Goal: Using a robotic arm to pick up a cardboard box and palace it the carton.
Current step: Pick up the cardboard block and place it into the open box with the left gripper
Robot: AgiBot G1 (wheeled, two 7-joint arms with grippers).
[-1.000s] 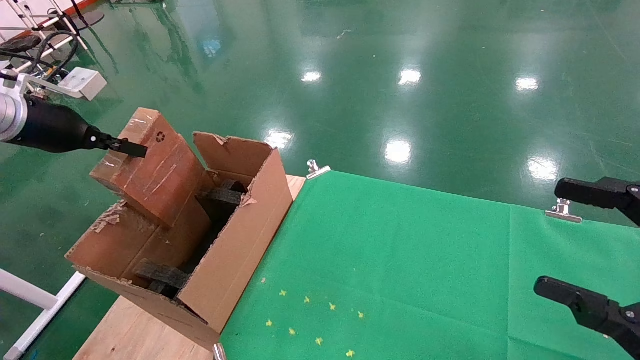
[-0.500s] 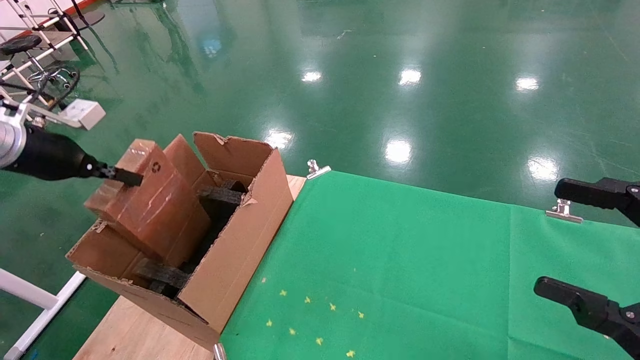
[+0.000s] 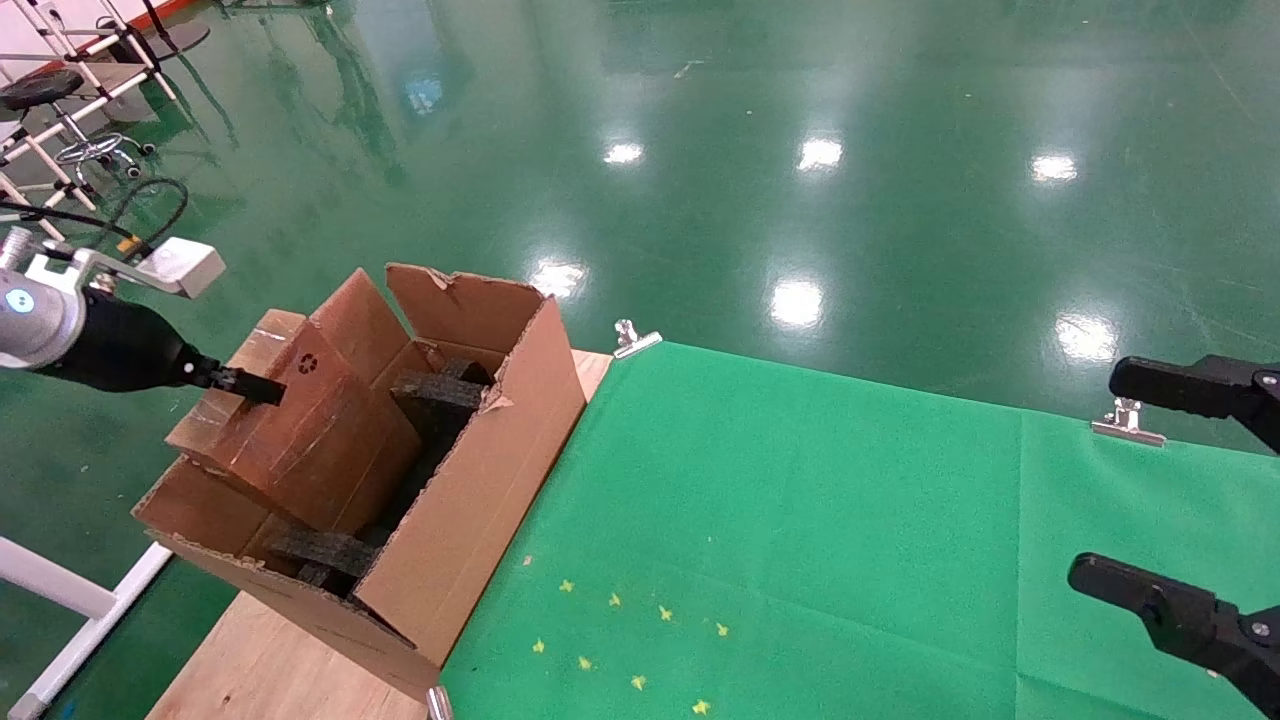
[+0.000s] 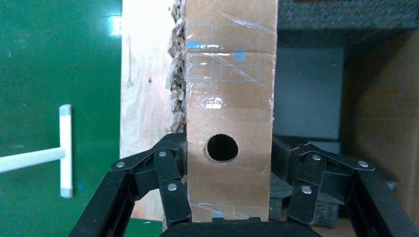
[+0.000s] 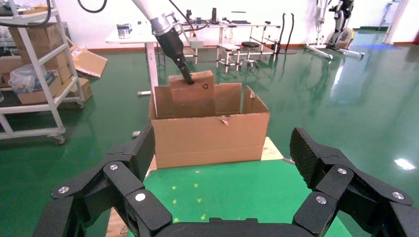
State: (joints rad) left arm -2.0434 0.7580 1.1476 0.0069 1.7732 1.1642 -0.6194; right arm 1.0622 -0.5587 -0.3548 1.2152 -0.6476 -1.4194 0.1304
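Observation:
The small taped cardboard box point(image 3: 300, 420), with a recycling mark, stands tilted and partly sunk into the large carton point(image 3: 470, 480) at the table's left edge. My left gripper point(image 3: 245, 385), on the white robotic arm point(image 3: 40, 320), is shut on the box's upper narrow end. In the left wrist view the box's narrow face with its round hole point(image 4: 222, 148) sits between the fingers point(image 4: 170, 182). Black foam inserts point(image 3: 440, 390) line the carton. My right gripper point(image 3: 1190, 500) hangs open and empty at the right edge. The right wrist view shows the carton point(image 5: 210, 133) and the box point(image 5: 192, 91) from afar.
A green cloth point(image 3: 800, 520) covers the table, held by metal clips point(image 3: 635, 338). The carton sits on bare wood point(image 3: 260, 660) at the table's left end. A white frame leg point(image 3: 60, 600) stands on the floor left of the table.
My left gripper has lowered the cardboard box further down into the carton. The right gripper has not moved.

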